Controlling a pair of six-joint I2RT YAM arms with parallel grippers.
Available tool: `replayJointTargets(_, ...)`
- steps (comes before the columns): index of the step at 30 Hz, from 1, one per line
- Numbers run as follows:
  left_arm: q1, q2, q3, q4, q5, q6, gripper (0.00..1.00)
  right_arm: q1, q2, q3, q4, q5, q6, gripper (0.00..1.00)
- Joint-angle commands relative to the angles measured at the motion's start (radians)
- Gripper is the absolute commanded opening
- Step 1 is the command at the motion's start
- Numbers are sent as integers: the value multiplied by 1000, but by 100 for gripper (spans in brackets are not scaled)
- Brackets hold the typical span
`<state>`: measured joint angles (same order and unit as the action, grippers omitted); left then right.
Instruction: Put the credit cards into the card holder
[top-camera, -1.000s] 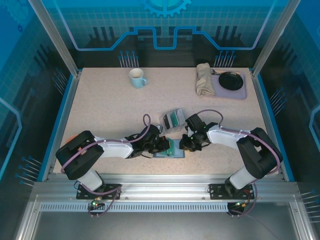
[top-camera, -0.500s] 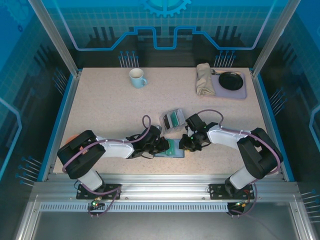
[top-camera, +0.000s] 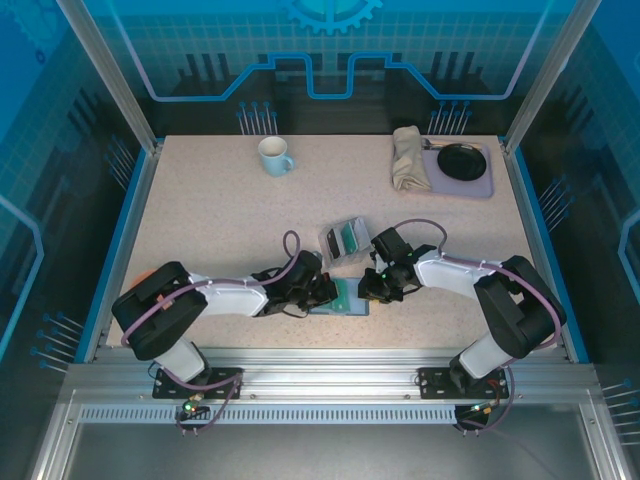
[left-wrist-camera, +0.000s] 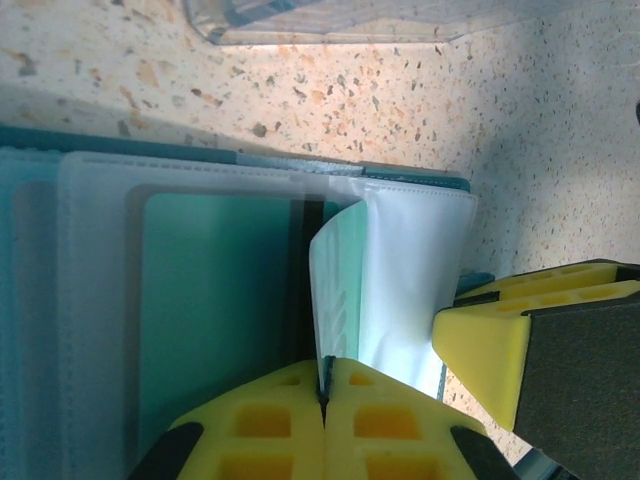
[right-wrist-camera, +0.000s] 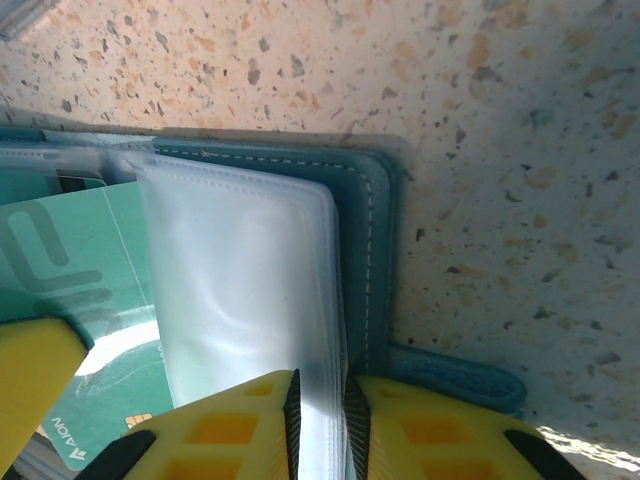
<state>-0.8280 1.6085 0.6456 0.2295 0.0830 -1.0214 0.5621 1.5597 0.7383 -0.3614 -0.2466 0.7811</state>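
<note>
Currently one teal-green card is pinched by the left gripper over the card holder, whose clear sleeve is clamped by the right gripper (insertion judged underway; deeper sliding seems needed).

One mug, one folded cloth, one tray with one black dish, one clear rack, one wallet, more than one green card in sight, one left end effector, one right end effector.

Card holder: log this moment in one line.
left gripper shut on green card | right gripper shut on clear sleeve | card holder open
</note>
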Motion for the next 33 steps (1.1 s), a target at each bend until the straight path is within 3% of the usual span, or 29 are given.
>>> replayJointTargets(1, -17, 46, 10, -135, 38, 36, 0, 6, 43, -39, 13, 35, -3, 23)
replayJointTargets(6, -16, 92, 59, -132, 106, 84, 0, 6, 44, -41, 18, 32, -5, 23)
replayJointTargets(12, -17, 124, 100, -142, 143, 119, 8, 5, 43, -41, 26, 26, -3, 23)
replayJointTargets(24, -16, 55, 102, -259, 50, 128, 23, 1, 5, -34, -5, 36, -10, 24)
replayJointTargets(33, -19, 85, 134, -256, 68, 138, 12, 1, 8, -37, -2, 29, -8, 24)
